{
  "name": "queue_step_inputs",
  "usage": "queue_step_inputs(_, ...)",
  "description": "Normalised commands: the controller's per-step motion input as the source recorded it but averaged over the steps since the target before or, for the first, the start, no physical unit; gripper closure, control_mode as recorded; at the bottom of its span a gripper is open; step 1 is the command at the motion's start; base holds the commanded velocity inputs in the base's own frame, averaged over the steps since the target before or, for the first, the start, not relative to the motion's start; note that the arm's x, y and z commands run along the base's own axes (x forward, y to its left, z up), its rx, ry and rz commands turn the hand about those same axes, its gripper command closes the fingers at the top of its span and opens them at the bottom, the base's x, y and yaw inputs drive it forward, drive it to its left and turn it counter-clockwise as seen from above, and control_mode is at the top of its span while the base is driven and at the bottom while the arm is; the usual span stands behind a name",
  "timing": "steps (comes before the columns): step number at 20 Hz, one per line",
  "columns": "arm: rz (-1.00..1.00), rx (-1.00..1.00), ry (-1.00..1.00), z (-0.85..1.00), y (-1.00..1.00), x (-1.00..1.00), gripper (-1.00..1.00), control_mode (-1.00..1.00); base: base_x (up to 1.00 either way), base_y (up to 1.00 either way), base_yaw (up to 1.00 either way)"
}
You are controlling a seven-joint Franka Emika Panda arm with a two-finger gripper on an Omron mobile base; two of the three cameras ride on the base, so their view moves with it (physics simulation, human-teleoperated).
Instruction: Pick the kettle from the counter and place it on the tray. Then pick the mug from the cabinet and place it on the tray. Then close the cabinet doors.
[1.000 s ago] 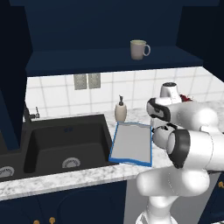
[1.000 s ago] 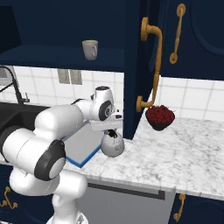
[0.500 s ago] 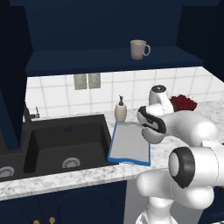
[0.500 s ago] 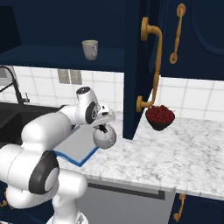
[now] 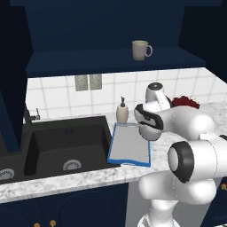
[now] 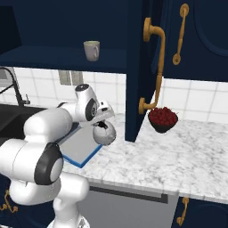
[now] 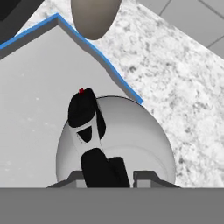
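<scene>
Kettle (image 7: 131, 135) smooth silver-grey metal, soft sheen, matt black handle (image 7: 87, 127). Tray (image 5: 128, 144) flat matt grey, glossy blue rim. Tabletop (image 6: 178, 156) speckled marble-look stone, polished. Mug (image 5: 140, 49) beige ceramic. Cabinet doors (image 6: 138, 67) navy painted, gold metal handles. Sink (image 5: 66, 142) matt black.

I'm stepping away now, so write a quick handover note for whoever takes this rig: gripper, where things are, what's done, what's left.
Gripper: shut on the rounded silver-grey metal kettle's dark handle, carrying it over the right edge of the blue-rimmed grey tray.
Beige ceramic mug: on the shelf of the navy wall cabinet.
Navy cabinet door with gold handle: open.
Done: kettle lifted.
Left: set kettle on tray, move mug to tray, close doors.
</scene>
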Motion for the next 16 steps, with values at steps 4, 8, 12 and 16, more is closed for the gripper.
queue_step_inputs(4,0.13,0.0,0.01,0.01,0.46,0.46,1.0,-1.0,0.0,0.0,0.0)
queue_step_inputs(8,0.13,0.0,0.0,-0.03,0.36,0.39,1.0,-1.0,0.0,0.0,0.0)
queue_step_inputs(12,0.01,-0.04,0.08,-0.14,0.1,0.18,1.0,-1.0,0.0,0.0,0.0)
queue_step_inputs(16,0.02,-0.06,0.07,-0.19,0.25,0.02,1.0,-1.0,0.0,0.0,0.0)
